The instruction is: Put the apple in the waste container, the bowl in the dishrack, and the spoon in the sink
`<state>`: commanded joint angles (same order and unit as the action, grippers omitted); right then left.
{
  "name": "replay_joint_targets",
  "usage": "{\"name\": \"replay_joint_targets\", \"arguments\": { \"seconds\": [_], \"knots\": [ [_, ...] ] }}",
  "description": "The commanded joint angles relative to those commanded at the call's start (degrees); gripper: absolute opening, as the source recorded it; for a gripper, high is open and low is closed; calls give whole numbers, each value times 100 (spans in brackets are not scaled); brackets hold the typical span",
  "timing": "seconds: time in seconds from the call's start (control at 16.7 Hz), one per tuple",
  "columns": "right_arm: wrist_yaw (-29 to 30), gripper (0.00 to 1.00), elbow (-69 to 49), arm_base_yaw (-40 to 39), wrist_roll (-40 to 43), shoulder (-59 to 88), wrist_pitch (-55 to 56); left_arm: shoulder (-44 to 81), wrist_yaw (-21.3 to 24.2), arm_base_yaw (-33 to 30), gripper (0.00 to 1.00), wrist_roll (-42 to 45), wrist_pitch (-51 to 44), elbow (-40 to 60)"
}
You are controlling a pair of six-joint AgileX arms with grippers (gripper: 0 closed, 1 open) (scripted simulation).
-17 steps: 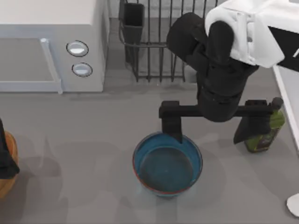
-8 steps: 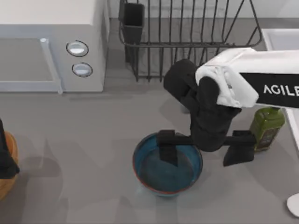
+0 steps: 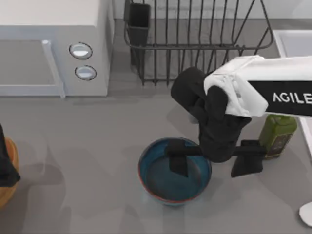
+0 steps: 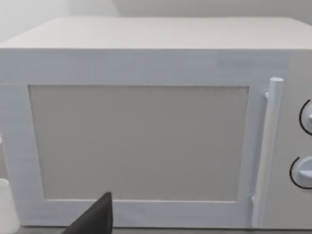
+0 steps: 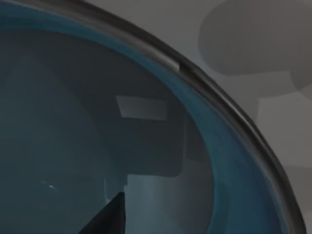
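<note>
The deep-blue bowl (image 3: 161, 183) stands on the grey table, front centre. My right gripper (image 3: 212, 159) is open wide and straddles the bowl's right rim: one finger (image 3: 178, 160) is inside the bowl, the other (image 3: 246, 160) outside to its right. The right wrist view looks into the bowl (image 5: 73, 122) past its rim (image 5: 229, 113). The black wire dishrack (image 3: 195, 46) is behind it. A white spoon (image 3: 307, 213) tip shows at the front right edge. The sink (image 3: 295, 43) is at the back right. At the left edge is the waste container (image 3: 7, 194), with my left arm over it. The apple is out of view.
A white microwave (image 3: 53, 48) fills the back left and faces the left wrist camera (image 4: 141, 141). A green bottle (image 3: 279, 132) stands just right of my right gripper's outer finger. The rack's black cutlery cup (image 3: 139, 19) sits at its left corner.
My right arm has come forward from the dishrack and lowered to the bowl. Its left finger went from the bowl's far rim to inside it. The left arm has not moved.
</note>
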<state>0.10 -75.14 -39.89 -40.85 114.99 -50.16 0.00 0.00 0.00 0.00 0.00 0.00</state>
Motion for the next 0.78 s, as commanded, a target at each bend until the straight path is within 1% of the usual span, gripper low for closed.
{"name": "replay_joint_targets", "arguments": {
  "seconds": [0.6, 0.66, 0.78],
  "knots": [
    [0, 2, 0, 0, 0, 0, 0, 0, 0, 0, 100, 0, 0, 0],
    [0, 0, 0, 0, 0, 0, 0, 0, 0, 0, 100, 0, 0, 0],
    [0, 0, 0, 0, 0, 0, 0, 0, 0, 0, 100, 0, 0, 0]
  ]
}}
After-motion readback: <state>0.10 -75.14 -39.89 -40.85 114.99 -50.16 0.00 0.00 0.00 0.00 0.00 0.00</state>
